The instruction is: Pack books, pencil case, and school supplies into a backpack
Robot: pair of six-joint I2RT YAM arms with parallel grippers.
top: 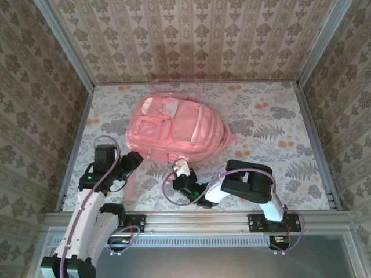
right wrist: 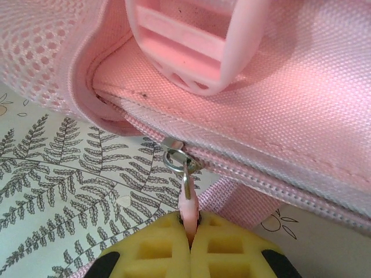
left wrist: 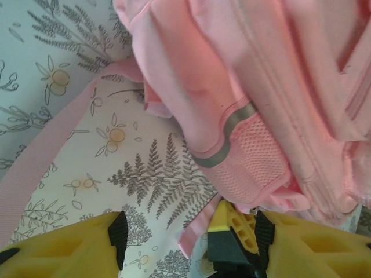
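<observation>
- In the middle of the overhead frame, the backpack (top: 174, 128) lies flat on the flowered counter (top: 272, 133). Its front pockets face up and its lower edge is turned toward the bottom of the frame, within reach of both arms.
- At that lower edge, just right of centre, the right fingers (top: 182, 169) meet the bag. In the right wrist view the right fingers (right wrist: 174, 246) are pressed fully together on the small pink zipper pull (right wrist: 187, 205). The pull hangs from the metal slider (right wrist: 174, 157) at the end of a closed zip line.
- That pinch looks chosen so the slider can be dragged along the teeth. The bag has to be opened before anything can go in, so the task seems to be at its very start.
- Above the slider, at the top of the wrist frame, sits a pink plastic buckle (right wrist: 191, 46).
- At the bag's lower left corner in the overhead frame, the left fingers (top: 134, 158) stand apart and hold nothing.
- In the left wrist view the left fingers (left wrist: 116, 234) hover beside the mesh pocket (left wrist: 249, 162), and a loose strap (left wrist: 46, 156) trails across the left of the frame.
- Probably they are placed there to pin the fabric so the bag does not slide when the zip is pulled.
</observation>
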